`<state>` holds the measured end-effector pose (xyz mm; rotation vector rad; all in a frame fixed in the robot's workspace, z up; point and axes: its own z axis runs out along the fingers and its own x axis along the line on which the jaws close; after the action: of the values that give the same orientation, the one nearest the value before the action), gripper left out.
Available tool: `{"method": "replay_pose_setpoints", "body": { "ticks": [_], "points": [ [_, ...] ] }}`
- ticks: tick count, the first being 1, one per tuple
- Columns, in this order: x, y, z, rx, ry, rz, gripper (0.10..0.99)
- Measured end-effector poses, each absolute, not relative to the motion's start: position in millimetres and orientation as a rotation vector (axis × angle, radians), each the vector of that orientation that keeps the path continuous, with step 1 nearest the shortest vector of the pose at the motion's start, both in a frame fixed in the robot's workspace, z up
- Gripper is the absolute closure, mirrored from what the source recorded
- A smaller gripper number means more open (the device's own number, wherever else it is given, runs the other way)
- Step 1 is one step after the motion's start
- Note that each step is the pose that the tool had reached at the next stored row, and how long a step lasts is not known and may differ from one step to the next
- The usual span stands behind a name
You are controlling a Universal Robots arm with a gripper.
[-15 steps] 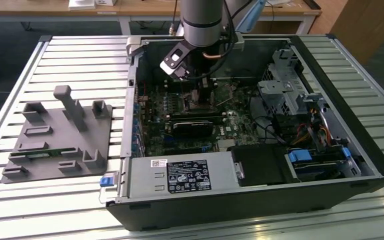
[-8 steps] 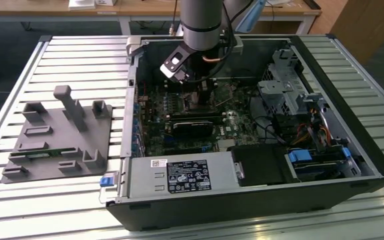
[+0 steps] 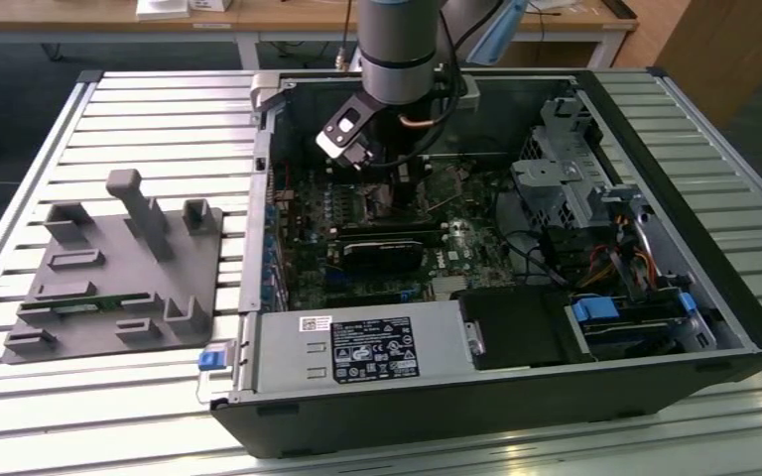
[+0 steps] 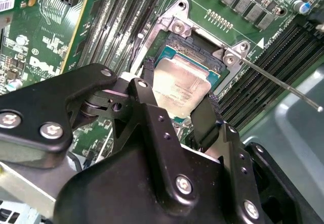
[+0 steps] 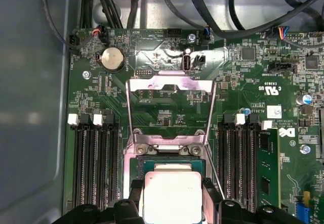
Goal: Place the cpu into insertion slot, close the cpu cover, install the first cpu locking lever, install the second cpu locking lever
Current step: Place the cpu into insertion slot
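My gripper point(image 4: 179, 90) is shut on the cpu point(image 4: 181, 82), a flat silvery-grey square chip held by two opposite edges between the black fingers point(image 4: 205, 115). The chip hangs directly over the insertion slot point(image 4: 198, 46), a dark square socket with a metal rim; I cannot tell whether it touches the socket. In the first wrist view the cpu point(image 5: 172, 196) sits between my gripper point(image 5: 172, 188) fingers just before the insertion slot point(image 5: 172, 163). The cpu cover point(image 5: 169, 82) stands swung open behind the socket. A thin locking lever point(image 4: 278, 82) sticks out unlatched. In the exterior view my gripper point(image 3: 378, 171) is inside the computer case.
The open computer case point(image 3: 673, 198) lies on a slatted metal table point(image 3: 156, 109). Black memory slots point(image 5: 93, 163) flank the socket on both sides. Cables point(image 5: 217, 16) run along the case wall. A grey holder fixture point(image 3: 116, 268) stands at the exterior view's left.
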<state>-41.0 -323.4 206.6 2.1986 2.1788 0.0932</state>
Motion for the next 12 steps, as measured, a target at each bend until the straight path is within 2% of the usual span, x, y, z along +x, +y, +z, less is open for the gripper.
{"method": "replay_pose_setpoints", "body": {
  "ticks": [12],
  "points": [
    [-42.2, -322.3, 198.5, 2.201, 2.183, 0.087, 0.545]
  ]
}}
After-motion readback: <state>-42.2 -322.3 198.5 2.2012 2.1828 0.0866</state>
